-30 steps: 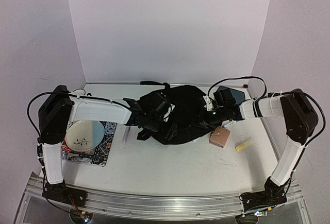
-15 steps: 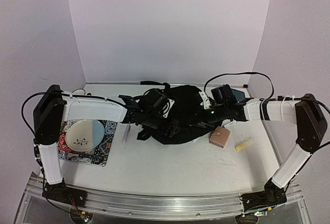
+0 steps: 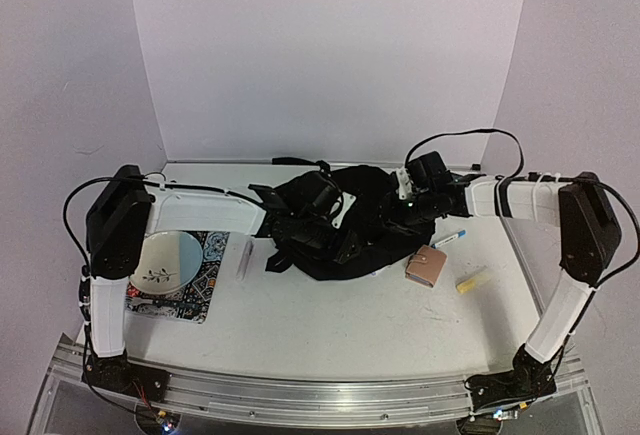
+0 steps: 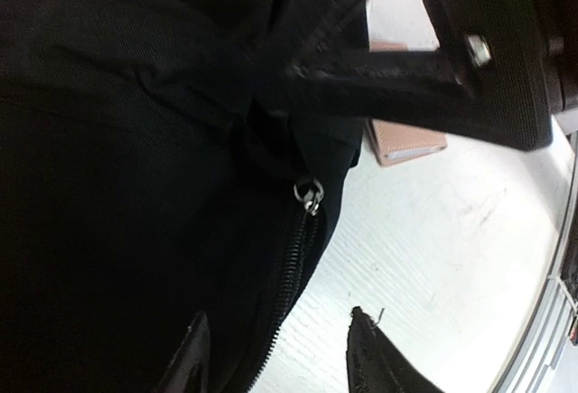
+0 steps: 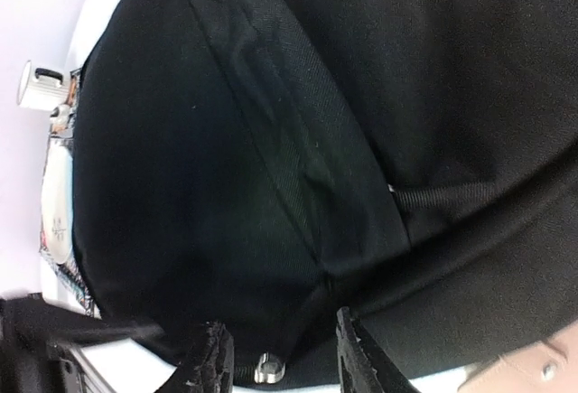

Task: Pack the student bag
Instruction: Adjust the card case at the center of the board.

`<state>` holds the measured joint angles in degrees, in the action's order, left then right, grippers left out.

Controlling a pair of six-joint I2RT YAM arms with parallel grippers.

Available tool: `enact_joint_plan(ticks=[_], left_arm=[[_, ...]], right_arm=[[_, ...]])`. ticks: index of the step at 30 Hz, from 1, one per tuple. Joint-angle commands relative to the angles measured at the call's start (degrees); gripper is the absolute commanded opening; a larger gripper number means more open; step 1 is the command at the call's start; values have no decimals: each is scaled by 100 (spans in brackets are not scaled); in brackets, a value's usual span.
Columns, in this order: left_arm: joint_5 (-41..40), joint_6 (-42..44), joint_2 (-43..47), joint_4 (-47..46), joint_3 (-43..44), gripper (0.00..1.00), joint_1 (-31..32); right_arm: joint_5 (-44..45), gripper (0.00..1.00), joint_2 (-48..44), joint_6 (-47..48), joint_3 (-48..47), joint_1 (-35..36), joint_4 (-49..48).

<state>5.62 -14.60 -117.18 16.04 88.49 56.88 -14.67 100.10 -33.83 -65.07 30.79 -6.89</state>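
Student bag (image 3: 365,243) black, on table (image 3: 330,325) | left end effector (image 4: 276,319) released | right end effector (image 5: 278,322) released

Most of the frame is filled by the student bag (image 5: 271,140), blk fabric, w/ a stitched fold run diagonally from top-left to btm-centre. A webbing strap (image 5: 442,196) is seen at right. The right gripper (image 5: 280,350) is shown at btm edge, fingertips (image 5: 212,361) parted; a small metal ring (image 5: 265,368) is seen betw. them, contact not discernible. A tan item (image 5: 533,370) is glimpsed btm-right.

Robot lab: table (image 3: 330,325), white backdrop (image 3: 330,55)
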Motion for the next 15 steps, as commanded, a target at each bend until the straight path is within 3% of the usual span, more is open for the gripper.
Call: enact_joint_plan(ticks=[1,15], left_arm=[[198,123,-167,-134,-12,45,46],[279,22,-191,-509,-571,38,228]], right_arm=[[16,40,417,-78,-218,18,448],[-469,50,852,-33,-291,319,487]])
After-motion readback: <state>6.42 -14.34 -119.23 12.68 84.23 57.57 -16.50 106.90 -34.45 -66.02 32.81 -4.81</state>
